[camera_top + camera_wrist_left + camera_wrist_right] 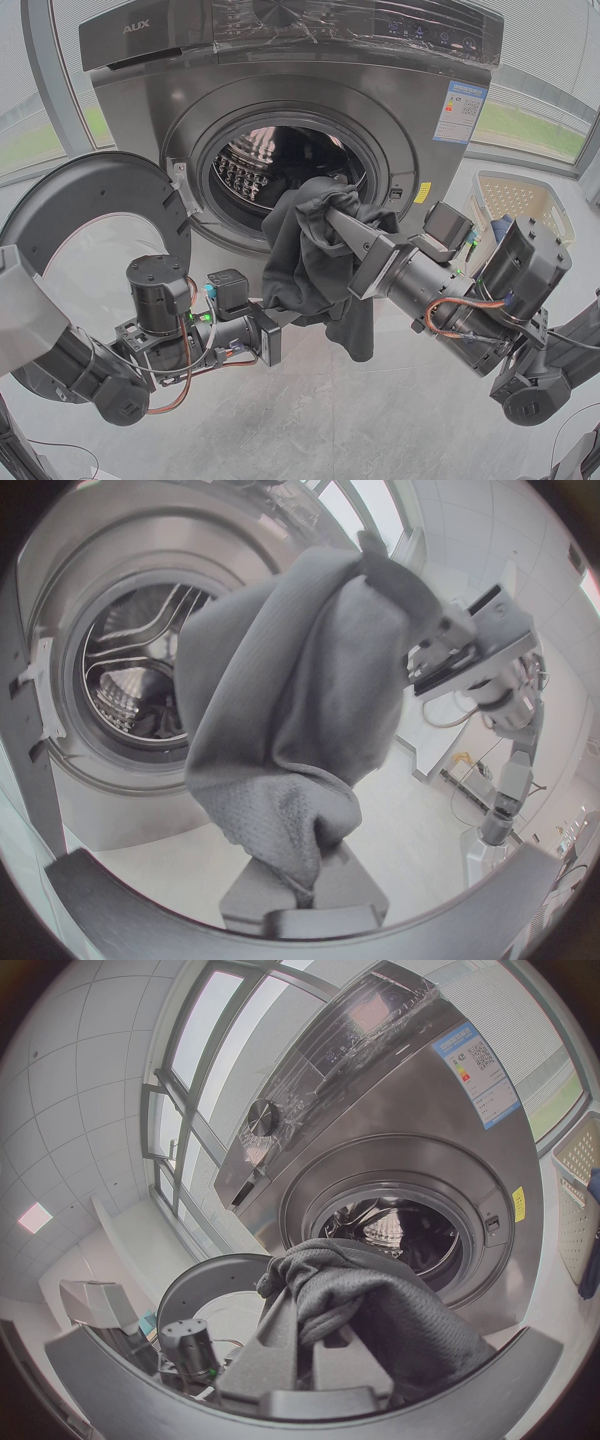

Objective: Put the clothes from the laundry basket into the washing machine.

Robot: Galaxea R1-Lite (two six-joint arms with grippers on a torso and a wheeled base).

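Pinching garment (312,262) top in right jaws, left jaws pinching its lower edge, open washer (144,106) just beyond, basket (525,199) behind right jaws

Head overhead, wrists close, all facing washing machine (156,106)

Both arms were black with cylindrical joints. Orange cables hung at six o'clock of the left arm (159,294) motor, and at eight o'clock of the right arm (525,262) motor.

A pale grey, stone-patterned floor (312,412) spreads across the near ground. At the far side, tall windows (550,75) show a green lawn (537,128).
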